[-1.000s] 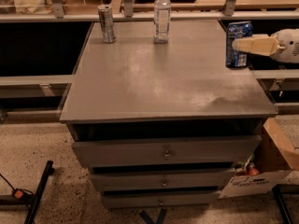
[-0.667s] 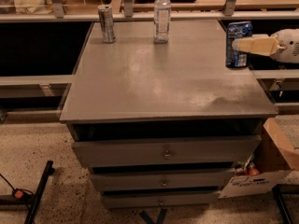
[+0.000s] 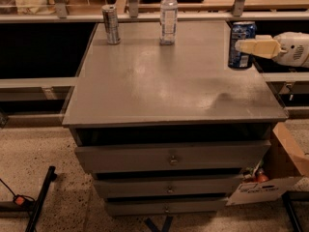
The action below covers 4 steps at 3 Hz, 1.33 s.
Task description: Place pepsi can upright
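Observation:
The pepsi can (image 3: 238, 59), blue with white markings and a silver top, is held upright in the air above the grey table top (image 3: 174, 88) near its right edge. My gripper (image 3: 244, 46) comes in from the right at the can's mid height. Its cream tip lies across the front of the can's right side. Part of the can's label is hidden behind it.
A slim silver-grey can (image 3: 111, 24) stands at the table's back left. A clear water bottle (image 3: 168, 15) stands at the back middle. The table has several drawers (image 3: 170, 157) below. A cardboard box (image 3: 285, 163) sits on the floor at the right. A rail runs behind the table.

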Each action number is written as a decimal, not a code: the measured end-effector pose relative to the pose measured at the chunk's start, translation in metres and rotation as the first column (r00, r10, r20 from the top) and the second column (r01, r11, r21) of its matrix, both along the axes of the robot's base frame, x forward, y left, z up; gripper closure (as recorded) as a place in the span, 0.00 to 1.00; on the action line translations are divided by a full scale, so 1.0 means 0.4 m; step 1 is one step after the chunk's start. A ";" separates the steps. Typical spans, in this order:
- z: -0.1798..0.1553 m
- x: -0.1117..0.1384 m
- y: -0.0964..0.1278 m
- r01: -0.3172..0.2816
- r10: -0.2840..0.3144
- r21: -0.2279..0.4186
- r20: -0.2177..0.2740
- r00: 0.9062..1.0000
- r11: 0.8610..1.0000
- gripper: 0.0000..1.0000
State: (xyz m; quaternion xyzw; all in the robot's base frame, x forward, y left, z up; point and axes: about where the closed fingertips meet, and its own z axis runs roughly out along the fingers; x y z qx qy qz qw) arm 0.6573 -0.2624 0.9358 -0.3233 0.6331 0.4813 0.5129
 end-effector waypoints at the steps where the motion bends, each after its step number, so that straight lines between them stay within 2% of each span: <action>1: -0.029 0.033 0.002 0.019 -0.016 -0.024 0.118 0.993 1.000 1.00; 2: -0.032 0.032 0.005 0.017 -0.014 -0.018 0.119 0.993 1.000 1.00; 3: -0.035 0.026 -0.001 0.028 -0.029 0.010 0.165 0.986 1.000 1.00; 4: -0.037 0.014 -0.004 0.042 -0.047 0.027 0.247 0.968 0.999 1.00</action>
